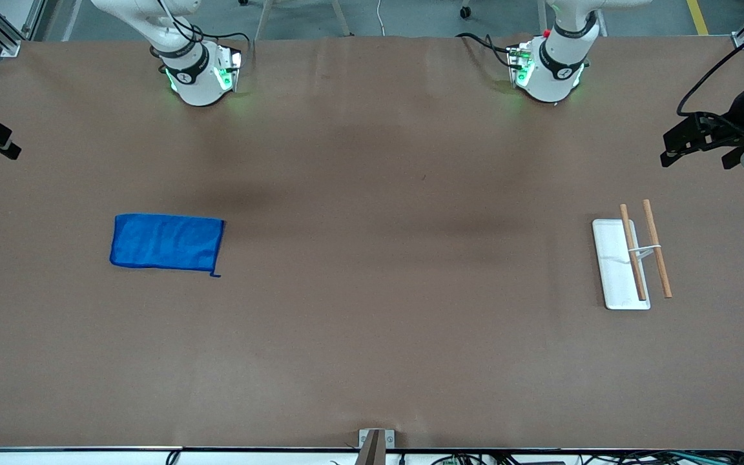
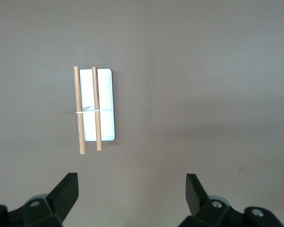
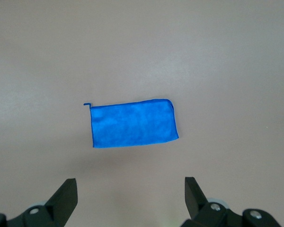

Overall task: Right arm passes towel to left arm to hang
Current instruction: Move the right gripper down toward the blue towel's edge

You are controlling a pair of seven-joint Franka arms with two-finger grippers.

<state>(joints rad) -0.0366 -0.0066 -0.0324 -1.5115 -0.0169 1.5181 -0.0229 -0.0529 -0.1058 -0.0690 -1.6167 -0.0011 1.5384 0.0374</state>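
Both hands hang wide open and empty: right hand (image 3: 130, 201) high over the towel (image 1: 166, 241) lying flat mid-left of the front frame, left hand (image 2: 131, 198) over the rack (image 1: 620, 263) at mid-right of the counter (image 1: 372, 336).

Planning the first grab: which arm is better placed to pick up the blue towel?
Right. The towel lies flat toward the right arm's end of the table, and the open right gripper looks down on it. The open left gripper hangs above the rack.
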